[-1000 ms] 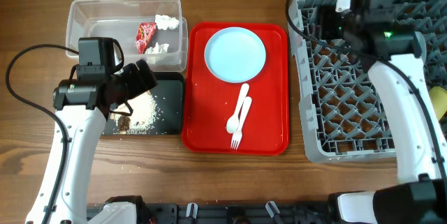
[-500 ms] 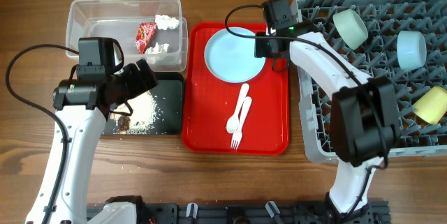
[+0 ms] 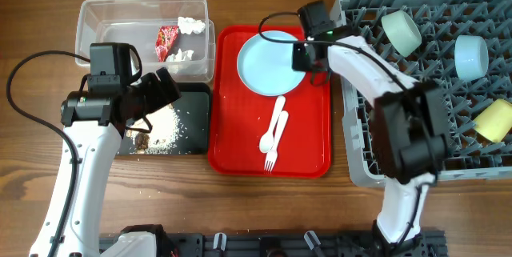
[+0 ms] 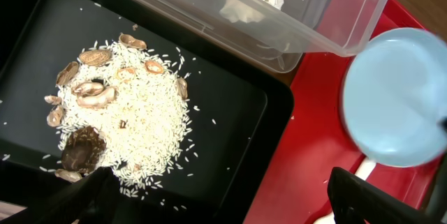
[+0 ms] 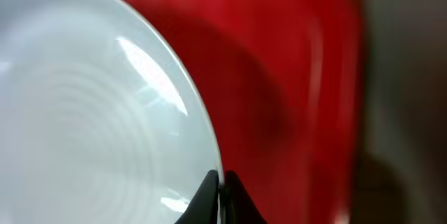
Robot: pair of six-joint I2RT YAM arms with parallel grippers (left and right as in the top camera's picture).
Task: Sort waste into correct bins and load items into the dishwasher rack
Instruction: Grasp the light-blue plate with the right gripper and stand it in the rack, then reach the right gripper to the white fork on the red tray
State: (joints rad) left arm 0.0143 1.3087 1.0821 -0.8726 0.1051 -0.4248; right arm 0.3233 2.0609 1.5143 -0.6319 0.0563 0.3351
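Right pincer (image 3: 309,55) has snapped closed since the earlier frame and is now clenching the light blue plate (image 3: 268,63) rim at its 3 o'clock edge. Plate is being lifted off the red tray (image 3: 240,129), 12 o'clock end. Left pincer (image 3: 162,89) is hanging released over the black tray (image 3: 196,133) of food scraps (image 3: 164,125).

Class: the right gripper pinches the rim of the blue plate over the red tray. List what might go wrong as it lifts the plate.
1. The right gripper holds the light blue plate only at its rim, so it may swing or slip out when lifted.
2. The white plastic cutlery lies close to the plate's near edge; a dragged plate may knock it.
3. The dishwasher rack has a wall rising beside the red tray; a low plate may clip it.
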